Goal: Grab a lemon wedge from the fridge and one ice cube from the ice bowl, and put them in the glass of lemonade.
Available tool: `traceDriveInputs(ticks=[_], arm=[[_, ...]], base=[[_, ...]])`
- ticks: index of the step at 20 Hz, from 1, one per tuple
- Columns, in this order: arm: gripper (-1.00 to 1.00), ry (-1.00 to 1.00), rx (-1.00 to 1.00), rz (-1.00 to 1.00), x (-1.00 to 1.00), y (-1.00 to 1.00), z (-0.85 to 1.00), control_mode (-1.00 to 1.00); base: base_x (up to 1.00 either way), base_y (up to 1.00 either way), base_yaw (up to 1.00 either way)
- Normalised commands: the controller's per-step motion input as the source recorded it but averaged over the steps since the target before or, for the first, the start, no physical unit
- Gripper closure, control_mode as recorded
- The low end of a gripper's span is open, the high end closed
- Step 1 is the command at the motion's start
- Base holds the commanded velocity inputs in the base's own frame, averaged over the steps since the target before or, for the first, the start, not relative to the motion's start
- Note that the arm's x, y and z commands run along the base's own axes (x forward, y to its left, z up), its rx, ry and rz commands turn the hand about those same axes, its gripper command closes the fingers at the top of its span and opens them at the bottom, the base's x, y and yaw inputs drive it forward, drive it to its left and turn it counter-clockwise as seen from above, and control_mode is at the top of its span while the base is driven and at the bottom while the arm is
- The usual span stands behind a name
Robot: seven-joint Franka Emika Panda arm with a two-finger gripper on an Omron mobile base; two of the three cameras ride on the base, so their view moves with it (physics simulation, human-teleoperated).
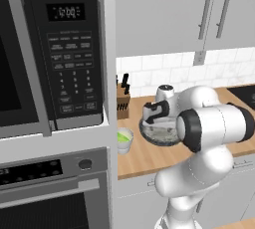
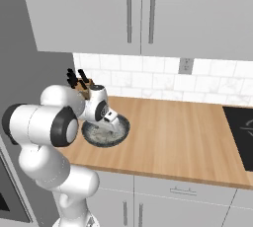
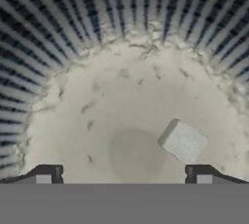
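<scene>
My gripper (image 3: 124,177) hangs open just above the ice bowl (image 3: 73,18), its two fingertips (image 3: 46,174) spread wide over the whitish speckled floor. One pale ice cube (image 3: 183,141) lies on that floor, close to the right fingertip and not between the fingers. In the base views the hand (image 1: 155,115) (image 2: 105,116) points down into the dark bowl (image 1: 160,136) (image 2: 106,133) on the wooden counter. The glass of lemonade (image 1: 123,140) stands left of the bowl, near the counter's left end. The fridge is out of view.
A knife block (image 1: 122,101) (image 2: 81,85) stands by the tiled wall behind the bowl. A microwave (image 1: 50,49) and an oven (image 1: 50,188) fill the tall unit at left. A black stovetop (image 2: 242,132) lies at the counter's right. Wall cabinets (image 2: 138,9) hang overhead.
</scene>
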Motion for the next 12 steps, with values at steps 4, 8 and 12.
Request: traceDriveInputs(ticks=[4, 8, 12], arm=[[-1.00, 0.00, -0.15, 0.01, -0.18, 0.11, 0.06, -1.00], [-1.00, 0.05, -0.14, 0.00, 0.00, -0.09, 0.00, -1.00], [-1.00, 0.09, -0.04, 0.00, -0.01, -0.06, 0.06, -1.00]], base=[[0.00, 0.00, 0.00], [0.00, 0.00, 0.00], [0.00, 0.00, 0.00]])
